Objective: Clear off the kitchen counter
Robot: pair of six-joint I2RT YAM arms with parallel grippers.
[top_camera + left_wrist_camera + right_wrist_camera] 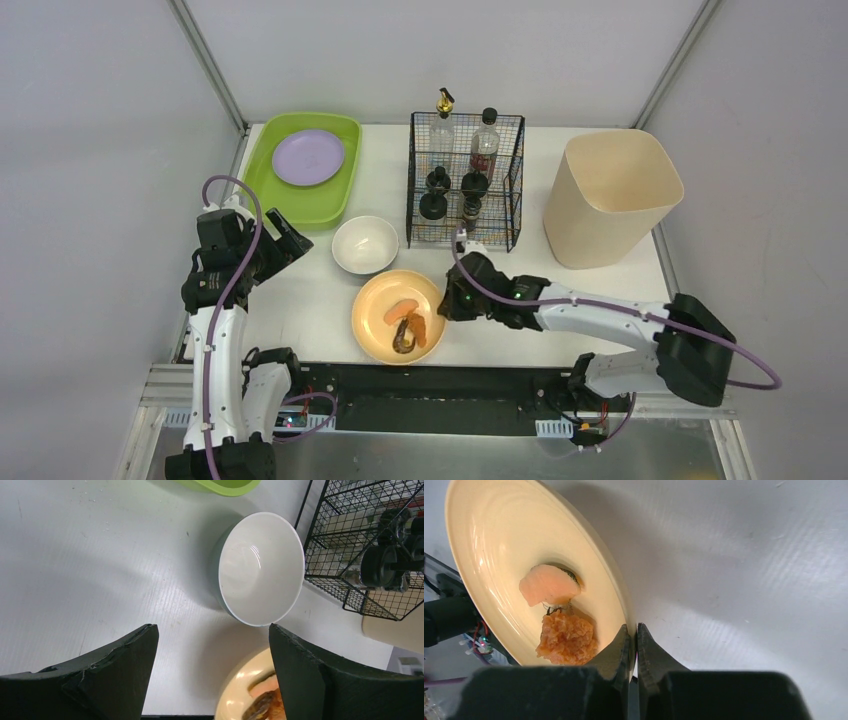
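Note:
On the white kitchen counter [300, 300] lies a yellow plate [385, 302] [494, 545] carrying food scraps [407, 327] [566, 637]. My right gripper [447, 300] [633, 632] is shut on the plate's right rim, one finger inside and one outside. A white bowl [365, 244] [261, 567] stands just behind the plate. My left gripper [285, 240] [212, 645] hovers open left of the bowl, above bare counter, holding nothing.
A green tray [335, 205] with a purple plate [308, 157] sits at the back left. A black wire basket [466, 180] of bottles stands at the back centre, and a beige bin [610, 195] at the back right. The front rail [420, 385] runs below the plate.

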